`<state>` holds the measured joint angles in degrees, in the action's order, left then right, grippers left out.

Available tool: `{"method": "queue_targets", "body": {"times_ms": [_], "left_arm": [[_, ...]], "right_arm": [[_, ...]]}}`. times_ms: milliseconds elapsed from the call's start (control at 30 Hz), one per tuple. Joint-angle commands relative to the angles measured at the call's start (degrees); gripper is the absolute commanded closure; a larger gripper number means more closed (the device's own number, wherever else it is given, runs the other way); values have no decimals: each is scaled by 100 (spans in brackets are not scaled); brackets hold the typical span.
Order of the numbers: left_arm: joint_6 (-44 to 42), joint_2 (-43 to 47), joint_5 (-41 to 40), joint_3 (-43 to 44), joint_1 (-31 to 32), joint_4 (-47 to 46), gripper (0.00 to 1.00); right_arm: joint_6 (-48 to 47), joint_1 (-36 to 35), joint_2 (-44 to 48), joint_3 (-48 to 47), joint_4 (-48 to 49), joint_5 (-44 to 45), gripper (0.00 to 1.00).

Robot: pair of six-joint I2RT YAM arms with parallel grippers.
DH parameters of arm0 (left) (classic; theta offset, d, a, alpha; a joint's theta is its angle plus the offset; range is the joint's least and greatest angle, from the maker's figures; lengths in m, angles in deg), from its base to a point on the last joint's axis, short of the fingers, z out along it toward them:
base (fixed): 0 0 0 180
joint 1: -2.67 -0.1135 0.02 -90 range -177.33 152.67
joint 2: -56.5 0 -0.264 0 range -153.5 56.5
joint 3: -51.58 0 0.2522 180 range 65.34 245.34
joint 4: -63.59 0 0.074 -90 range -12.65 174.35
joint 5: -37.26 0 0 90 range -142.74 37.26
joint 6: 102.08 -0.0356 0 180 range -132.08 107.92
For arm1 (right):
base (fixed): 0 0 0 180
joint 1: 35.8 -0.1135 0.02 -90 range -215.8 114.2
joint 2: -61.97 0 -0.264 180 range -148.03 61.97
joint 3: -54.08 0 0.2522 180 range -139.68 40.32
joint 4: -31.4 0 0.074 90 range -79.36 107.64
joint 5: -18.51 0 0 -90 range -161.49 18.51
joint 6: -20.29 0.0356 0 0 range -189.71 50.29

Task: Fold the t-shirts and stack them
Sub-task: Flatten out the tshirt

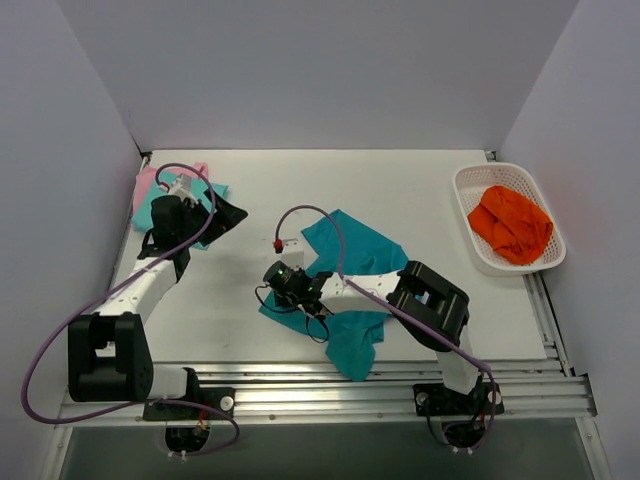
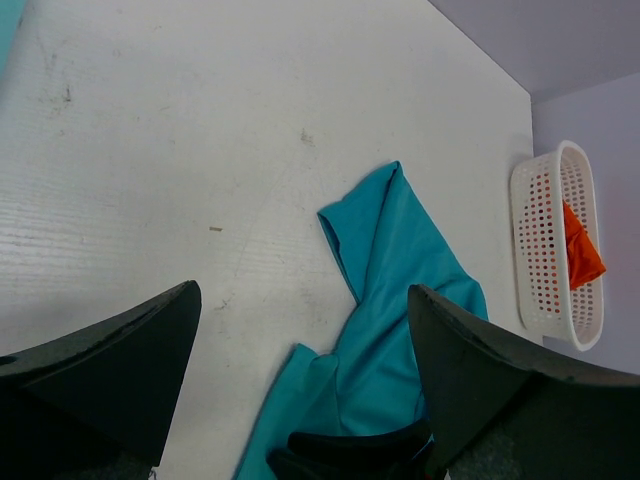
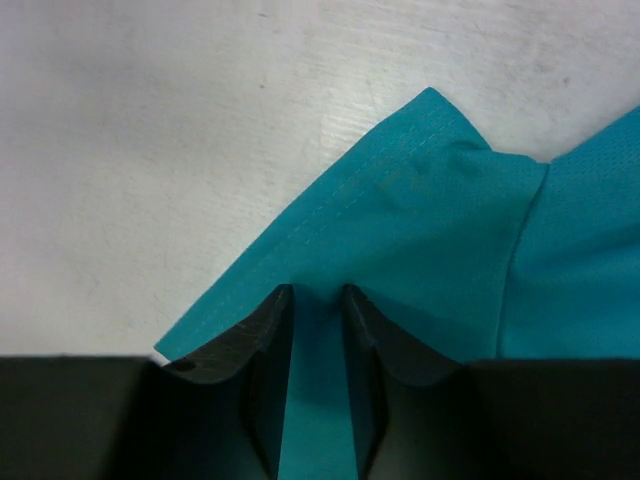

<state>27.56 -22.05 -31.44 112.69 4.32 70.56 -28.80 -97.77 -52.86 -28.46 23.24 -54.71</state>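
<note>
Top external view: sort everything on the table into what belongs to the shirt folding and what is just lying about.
Belongs to the job: teal t-shirt, pink t-shirt, aqua t-shirt.
Lying about: white basket, orange cloth inside it.

The teal shirt [image 1: 352, 252] lies rumpled and unfolded. A bit of cloth in from the stitched hem is between the right gripper's [image 3: 318, 294] closing fingers, and the rest spreads behind it. The pink shirt [image 1: 147, 183] and aqua shirt [image 1: 149, 209] lie bunched together, touching, just behind the left gripper [image 1: 228, 213].
</note>
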Motion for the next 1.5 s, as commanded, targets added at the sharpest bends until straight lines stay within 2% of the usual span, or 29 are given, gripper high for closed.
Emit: {"method": "queue_targets", "body": {"times_ms": [0, 33, 100, 300, 433, 567, 667, 800, 933, 1067, 1200, 1467], "left_arm": [[9, 76, 269, -68, -95, -385, 6], [9, 85, 269, -86, -138, -394, 6], [18, 76, 313, -121, -139, -446, 6], [53, -64, 366, -147, -139, -622, 6], [-8, -135, 235, -104, -139, -587, 6], [-132, -187, -20, 37, -139, -420, 6], [-105, -467, 164, 169, -121, -639, 6], [-184, -1039, 226, 520, 518, -807, 6], [-211, -1681, 278, 898, 1064, -1061, 6], [0, -2313, 454, 1153, 1459, -1316, 6], [-96, -2604, 34, 1276, 1900, -1019, 6], [-70, -2692, -557, 1224, 2059, -455, 6]], "right_arm": [[199, -52, -1138, 795, -816, -1167, 78], [181, -43, -1199, 943, -737, -1237, 89], [172, -8, -1367, 1102, -614, -1326, 100], [225, 19, -1447, 1551, -262, -1317, 100], [225, 10, -885, 1525, -534, -896, 100], [242, 10, 538, 1428, -1236, -264, 100], [225, 28, 1575, 1218, -1904, 351, 100], [155, 203, 2648, 1015, -2668, 994, 100], [76, 519, 3438, 1146, -2863, 1284, 100], [40, 809, 3792, 1287, -2863, 1337, 100], [-21, 941, 3897, 1305, -2872, 1363, 100], [-275, 1161, 3977, 971, -2986, 1609, 100]]}}
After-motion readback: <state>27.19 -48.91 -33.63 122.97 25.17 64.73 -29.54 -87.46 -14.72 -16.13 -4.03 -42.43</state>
